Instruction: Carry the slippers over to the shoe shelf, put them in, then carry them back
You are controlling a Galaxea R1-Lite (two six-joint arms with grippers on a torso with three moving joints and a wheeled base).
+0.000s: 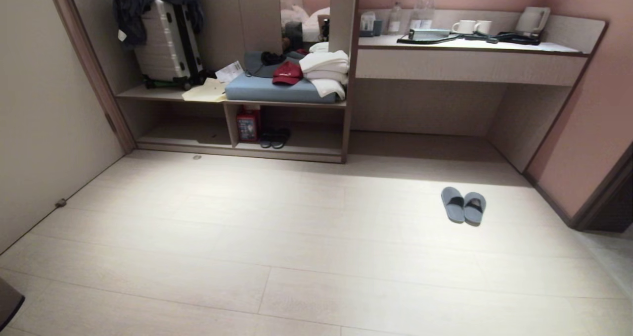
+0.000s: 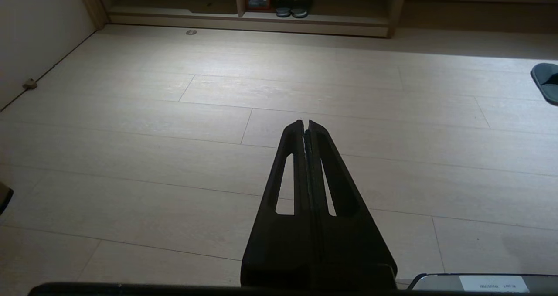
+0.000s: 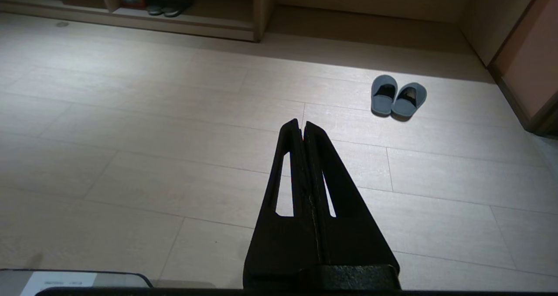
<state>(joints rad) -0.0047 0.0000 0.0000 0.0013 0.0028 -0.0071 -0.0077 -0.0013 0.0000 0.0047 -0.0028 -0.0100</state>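
Looking down from the head camera, I see the slippers (image 1: 463,205) lying side by side on the pale plank floor (image 1: 247,257), touching each other, out in the open on my right and well apart from the shoe shelf (image 1: 292,148). That low cubby sits at the far left of the room under a ledge that carries a blue cushion (image 1: 267,89), a red cap (image 1: 287,73), folded white towels (image 1: 326,71) and a pale suitcase (image 1: 168,44). Inside the cubby, just beside its vertical divider, stand a red box (image 1: 248,123) and a pair of black slides (image 1: 275,138). To the right of the unit runs the tabletop (image 1: 470,45) with two white cups (image 1: 472,26), a kettle (image 1: 532,19) and some bottles (image 1: 410,9). Neither arm shows in the head view. My left hand (image 2: 306,124) is pressed fully together, holding nothing, hanging above bare floor with only the edge of one slipper visible at the side of its wrist view. My right hand (image 3: 301,123) is likewise closed tight and empty, above the floor, with the slippers ahead of it and a little to the right, clearly apart from its tips.
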